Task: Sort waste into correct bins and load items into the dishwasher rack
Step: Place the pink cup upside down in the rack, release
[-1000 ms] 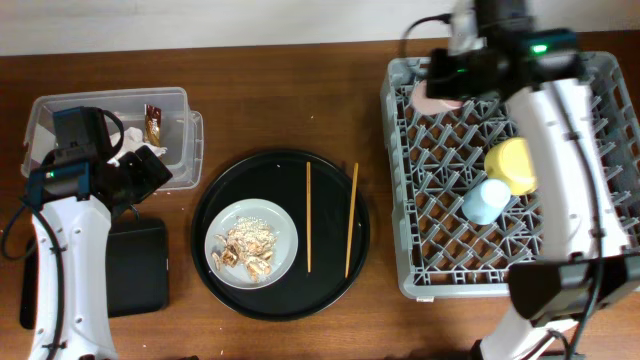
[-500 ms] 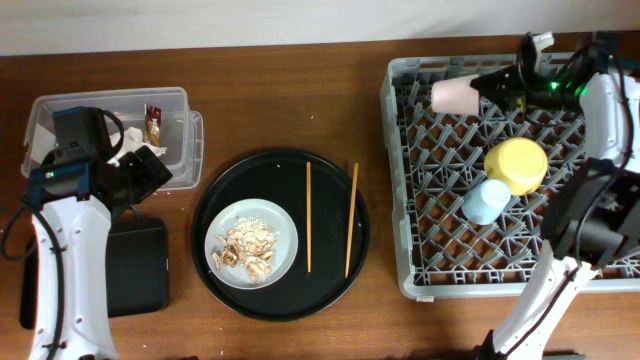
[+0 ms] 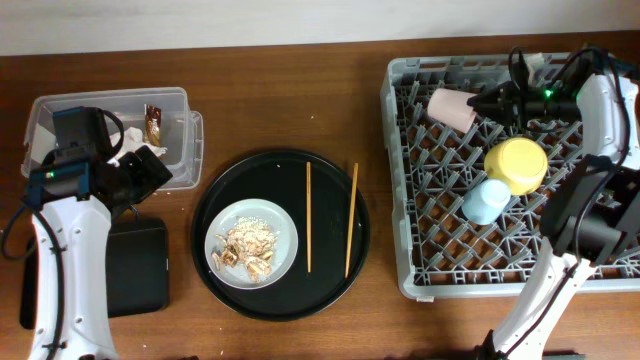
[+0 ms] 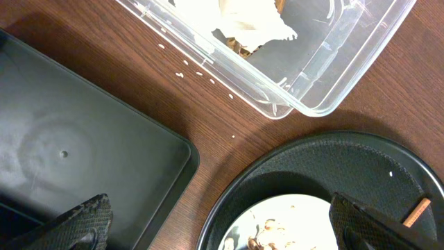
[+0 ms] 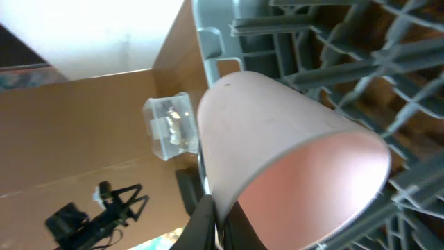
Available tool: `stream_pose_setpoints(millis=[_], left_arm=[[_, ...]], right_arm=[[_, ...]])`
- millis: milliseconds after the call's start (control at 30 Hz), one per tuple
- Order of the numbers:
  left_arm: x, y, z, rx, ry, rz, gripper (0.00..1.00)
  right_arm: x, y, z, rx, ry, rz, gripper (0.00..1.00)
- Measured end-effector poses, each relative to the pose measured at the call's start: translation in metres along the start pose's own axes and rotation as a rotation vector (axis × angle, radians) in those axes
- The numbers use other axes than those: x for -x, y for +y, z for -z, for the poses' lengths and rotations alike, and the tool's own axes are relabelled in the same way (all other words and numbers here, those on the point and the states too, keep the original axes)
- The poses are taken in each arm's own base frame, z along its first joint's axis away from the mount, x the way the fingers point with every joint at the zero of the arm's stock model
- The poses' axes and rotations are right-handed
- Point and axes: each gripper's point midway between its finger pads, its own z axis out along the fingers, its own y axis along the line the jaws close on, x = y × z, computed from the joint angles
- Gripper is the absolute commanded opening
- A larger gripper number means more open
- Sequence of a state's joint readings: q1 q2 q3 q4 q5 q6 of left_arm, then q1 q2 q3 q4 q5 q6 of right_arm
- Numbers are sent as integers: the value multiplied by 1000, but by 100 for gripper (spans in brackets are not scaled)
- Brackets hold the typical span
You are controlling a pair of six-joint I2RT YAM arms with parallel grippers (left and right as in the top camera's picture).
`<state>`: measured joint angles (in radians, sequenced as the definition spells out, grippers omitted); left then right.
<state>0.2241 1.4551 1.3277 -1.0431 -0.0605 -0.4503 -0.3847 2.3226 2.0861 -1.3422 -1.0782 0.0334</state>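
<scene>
Right claw pinches pink cup at rim, cup tilted over rack, far-left pegs. Yellow bowl and blue cup sit nearer, together. Left claw wide, empty, above desk beside tub.

On my brown counter sit a clear tub, a flat black tray, a big round black tray and a big grey rack.

Overhead straight down, left wrist close above tub, right wrist perhaps sideways, against cup
</scene>
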Motion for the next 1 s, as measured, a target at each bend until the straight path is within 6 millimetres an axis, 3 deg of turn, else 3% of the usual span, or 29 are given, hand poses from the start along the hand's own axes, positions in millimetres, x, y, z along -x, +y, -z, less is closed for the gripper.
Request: stream_pose_setpoints(millis=[67, 267, 333, 433, 500, 533, 567, 633, 700, 767, 833, 900, 1000], left_arm=[[0, 0, 0, 0, 0, 0, 99], [0, 0, 0, 0, 0, 0, 99], [0, 0, 0, 0, 0, 0, 99], [0, 0, 0, 0, 0, 0, 99], [0, 0, 0, 0, 0, 0, 99], [0, 0, 0, 0, 0, 0, 99], [0, 0, 0, -1, 0, 0, 99], [0, 0, 0, 0, -1, 0, 99], [0, 0, 0, 0, 0, 0, 99], [0, 0, 0, 0, 0, 0, 100], [0, 0, 0, 0, 0, 0, 99], [0, 0, 0, 0, 0, 0, 99], [0, 0, 0, 0, 0, 0, 99]], right_arm=[[1, -5, 3, -50, -10, 11, 13], [-3, -57, 30, -269, -26, -72, 20], [-6, -64, 40, -361, -38, -81, 20], [-14, -45, 82, -546, -159, -98, 20], [-26, -5, 123, -680, -311, -31, 15], [-25, 10, 125, -699, -345, 23, 10], [-23, 26, 116, -706, -359, 86, 5], [-18, 51, 76, -725, -340, 218, 4], [-16, 53, 35, -808, -314, 265, 4], [-9, 34, 9, -879, -285, 254, 4], [-2, 0, -5, -944, -237, 203, 4], [-2, -32, -9, -1009, -186, 149, 4], [-3, -38, 0, -1020, -183, 114, 4]])
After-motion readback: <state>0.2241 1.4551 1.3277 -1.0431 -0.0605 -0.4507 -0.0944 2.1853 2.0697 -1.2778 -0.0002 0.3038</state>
